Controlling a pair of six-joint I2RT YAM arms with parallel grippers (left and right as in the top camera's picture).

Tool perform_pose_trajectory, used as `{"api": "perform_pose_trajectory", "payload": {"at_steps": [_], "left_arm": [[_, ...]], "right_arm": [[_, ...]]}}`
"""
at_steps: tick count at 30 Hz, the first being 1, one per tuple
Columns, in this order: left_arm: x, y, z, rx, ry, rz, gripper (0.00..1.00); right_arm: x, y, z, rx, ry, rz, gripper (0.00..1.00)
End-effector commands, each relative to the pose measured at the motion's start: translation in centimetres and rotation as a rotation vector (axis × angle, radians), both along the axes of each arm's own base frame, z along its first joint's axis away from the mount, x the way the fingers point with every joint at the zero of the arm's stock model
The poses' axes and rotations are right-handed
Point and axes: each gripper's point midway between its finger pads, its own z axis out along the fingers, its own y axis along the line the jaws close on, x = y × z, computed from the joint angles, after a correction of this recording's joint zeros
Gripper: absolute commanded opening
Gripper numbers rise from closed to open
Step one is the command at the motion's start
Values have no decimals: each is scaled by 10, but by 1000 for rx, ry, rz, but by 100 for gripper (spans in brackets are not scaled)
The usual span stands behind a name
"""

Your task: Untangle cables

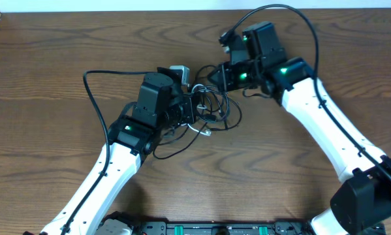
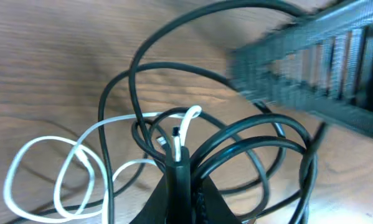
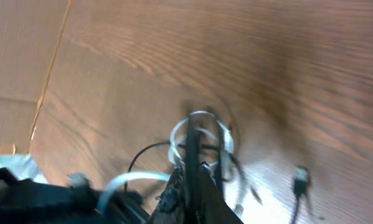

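Observation:
The cables [image 1: 211,111] are thin black and white cords tangled in a loose bundle at the table's middle, between the two grippers. My left gripper [image 1: 190,108] is shut on the bundle's left side; the left wrist view shows its jaws [image 2: 179,163] pinching a black cord and a white cord [image 2: 74,163], with black loops [image 2: 254,149] spreading around. My right gripper [image 1: 216,75] is shut on a black cord at the bundle's upper right; the right wrist view shows the jaws [image 3: 191,177] closed on that cord, with white loops [image 3: 198,134] beyond. A loose plug end [image 3: 300,180] hangs to the right.
The wooden table [image 1: 58,59] carries nothing else apart from the arms. Thick black arm cables [image 1: 91,85] arc beside the left arm and over the right arm [image 1: 293,13]. The table's far edge [image 1: 117,12] meets a pale wall.

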Motion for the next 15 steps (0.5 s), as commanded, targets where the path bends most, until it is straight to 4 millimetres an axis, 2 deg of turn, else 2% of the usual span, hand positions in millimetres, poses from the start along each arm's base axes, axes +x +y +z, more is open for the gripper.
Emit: {"api": "perform_pose_trajectory", "payload": {"at_steps": [1, 3, 7, 15], "left_arm": [[21, 26, 8, 99, -79, 134, 8], [27, 36, 9, 127, -98, 180, 8], [36, 50, 13, 154, -132, 242, 8], [53, 75, 27, 187, -207, 366, 8]], "right_arm": [[19, -40, 20, 2, -29, -112, 1], [25, -63, 23, -2, -24, -165, 1], [34, -124, 25, -34, 8, -311, 1], [24, -223, 7, -117, 110, -483, 1]]}}
